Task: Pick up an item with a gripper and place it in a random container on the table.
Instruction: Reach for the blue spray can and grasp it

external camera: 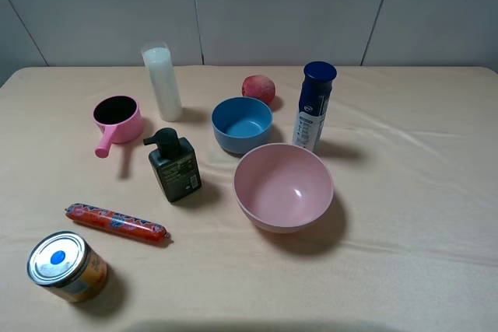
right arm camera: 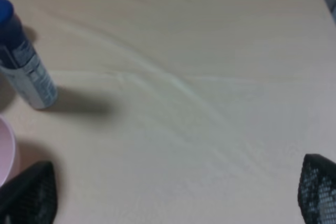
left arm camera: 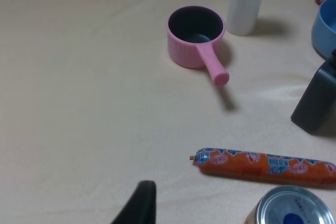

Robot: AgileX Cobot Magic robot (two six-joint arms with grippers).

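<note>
The tall slim bottle (external camera: 314, 106) with a dark blue cap and white lower label stands upright on the beige table (external camera: 412, 192), just behind the large pale pink bowl (external camera: 283, 186). It also shows in the right wrist view (right arm camera: 23, 61), with the bowl's rim (right arm camera: 5, 148) at the edge. My right gripper (right arm camera: 173, 203) is open and empty, with its fingers (right arm camera: 29, 192) spread wide, well short of the bottle. Of my left gripper only one black fingertip (left arm camera: 140, 203) shows, above bare cloth. Neither arm shows in the exterior view.
A blue bowl (external camera: 242, 124), a red fruit (external camera: 258, 88), a milky white cylinder (external camera: 163, 82), a small pink handled pot (external camera: 117, 120), a dark green pump bottle (external camera: 174, 165), a red sausage (external camera: 117, 221) and a tin can (external camera: 67, 267) stand on the table's left and middle.
</note>
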